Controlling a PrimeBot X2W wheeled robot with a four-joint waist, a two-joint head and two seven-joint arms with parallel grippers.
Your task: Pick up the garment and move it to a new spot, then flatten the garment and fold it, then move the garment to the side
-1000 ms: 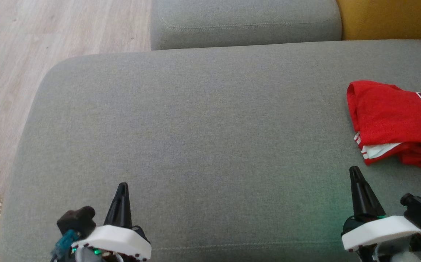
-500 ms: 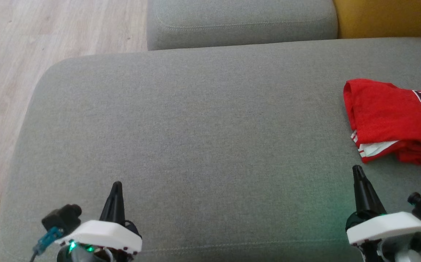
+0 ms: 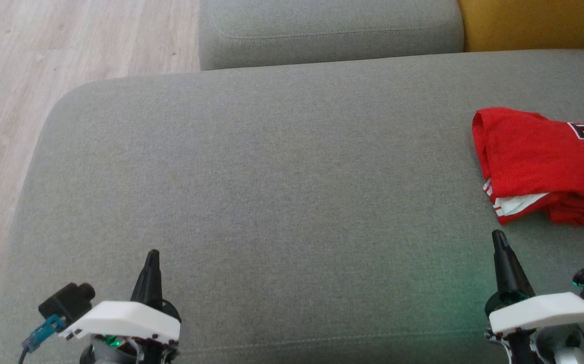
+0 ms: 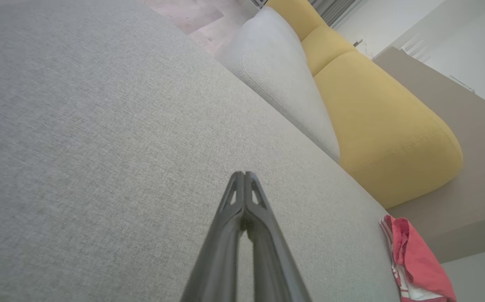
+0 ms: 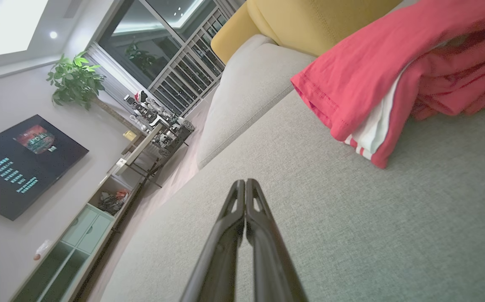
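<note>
A folded red jersey garment (image 3: 539,164) lies at the far right of the grey fabric sofa seat (image 3: 272,177). The left gripper (image 3: 151,255) and right gripper (image 3: 497,236) hover near, fingers pressed together, holding nothing.

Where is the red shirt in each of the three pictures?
Head view: the red shirt lies at the right edge, on the grey sofa seat.
Left wrist view: the red shirt is in the bottom right corner.
Right wrist view: the red shirt is at the upper right, big and close.
Shared landmark: the yellow cushion, beyond the red shirt in every view.
</note>
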